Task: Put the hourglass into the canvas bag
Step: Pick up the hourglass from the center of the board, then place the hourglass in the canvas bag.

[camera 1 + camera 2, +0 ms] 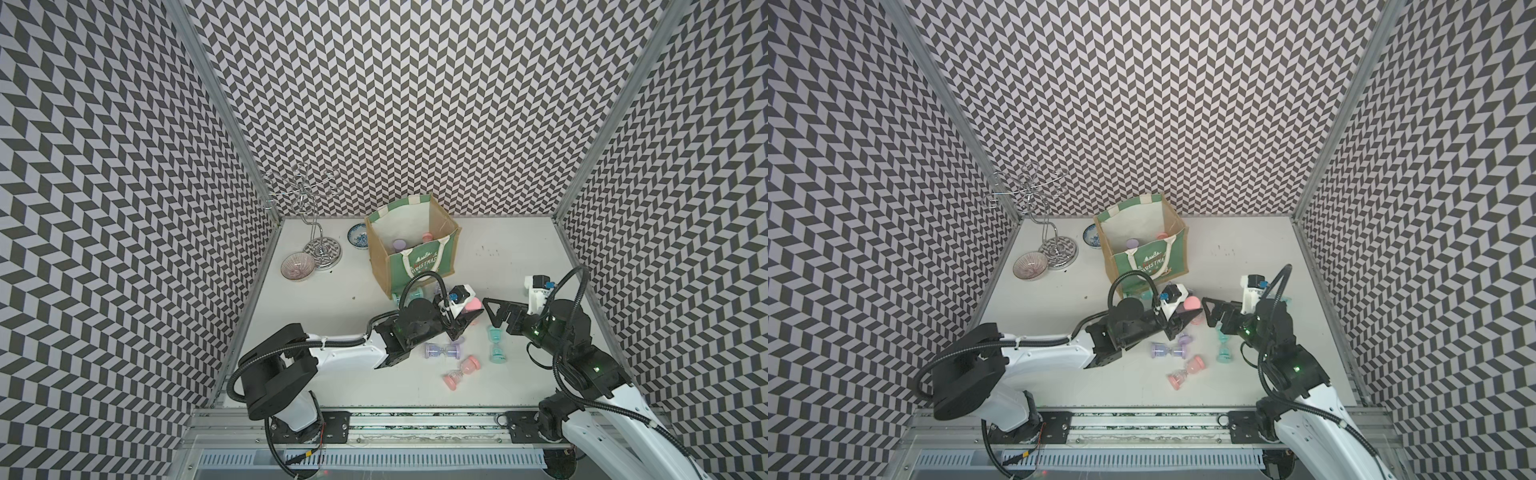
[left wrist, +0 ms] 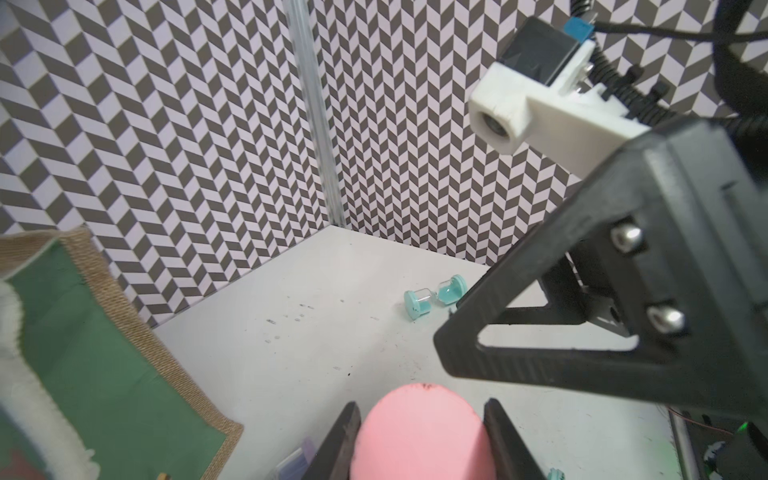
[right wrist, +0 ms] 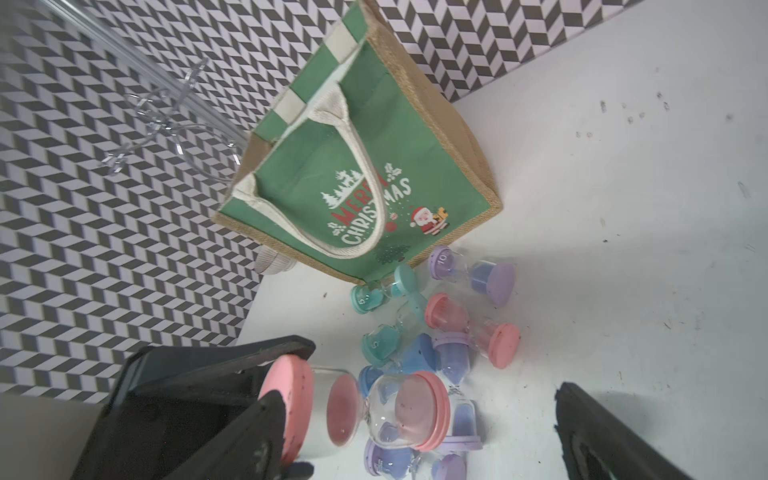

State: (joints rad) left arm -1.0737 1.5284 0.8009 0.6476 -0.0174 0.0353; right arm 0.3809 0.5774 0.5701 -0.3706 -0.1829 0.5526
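Note:
My left gripper [image 2: 422,403] is shut on the pink cap of a large pink hourglass [image 3: 374,411], which is held sideways in the air in front of the canvas bag [image 1: 419,257]. In both top views the pink cap [image 1: 473,306] [image 1: 1192,303] shows beside the left wrist camera. The bag stands upright and open, green Christmas panel facing me, with a purple and a pink hourglass inside. My right gripper [image 1: 492,311] is open, right next to the held hourglass; in its wrist view its fingers straddle the glass without touching. Several smaller hourglasses [image 3: 457,324] lie piled at the bag's base.
Loose purple [image 1: 442,351], pink [image 1: 461,372] and teal [image 1: 494,345] hourglasses lie on the white table near the front. A ribbed bowl [image 1: 297,266], a wire stand [image 1: 322,245] and a small blue plate [image 1: 358,236] sit left of the bag.

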